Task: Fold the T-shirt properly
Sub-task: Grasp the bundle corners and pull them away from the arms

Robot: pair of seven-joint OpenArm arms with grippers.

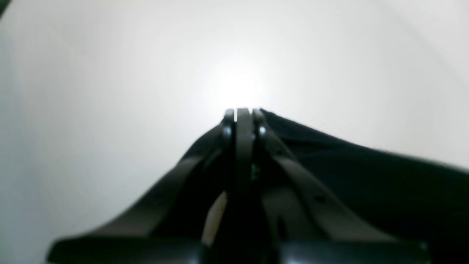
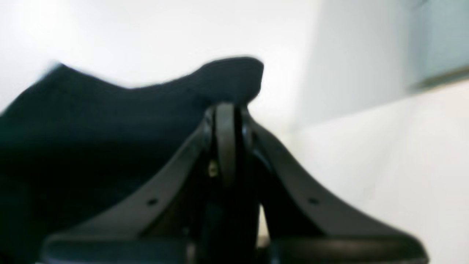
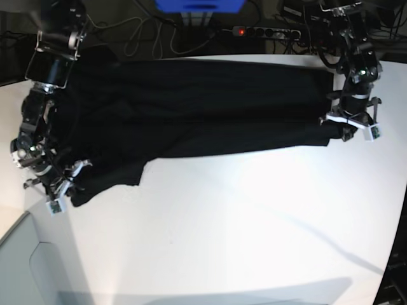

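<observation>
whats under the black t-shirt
The T-shirt lies spread on the white table, which shows bare around it. Whatever sits beneath the cloth is covered; no print is visible.

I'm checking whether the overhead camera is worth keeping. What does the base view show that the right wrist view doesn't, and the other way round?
Only the base view shows the whole black T-shirt spread across the white table, both arms, the left pincer at the shirt's other end, and the cables behind. Only the right wrist view shows, close up, a fold of cloth bulging past the shut tips of the right pincer. Both show the right pincer at the shirt's edge above the table.
</observation>
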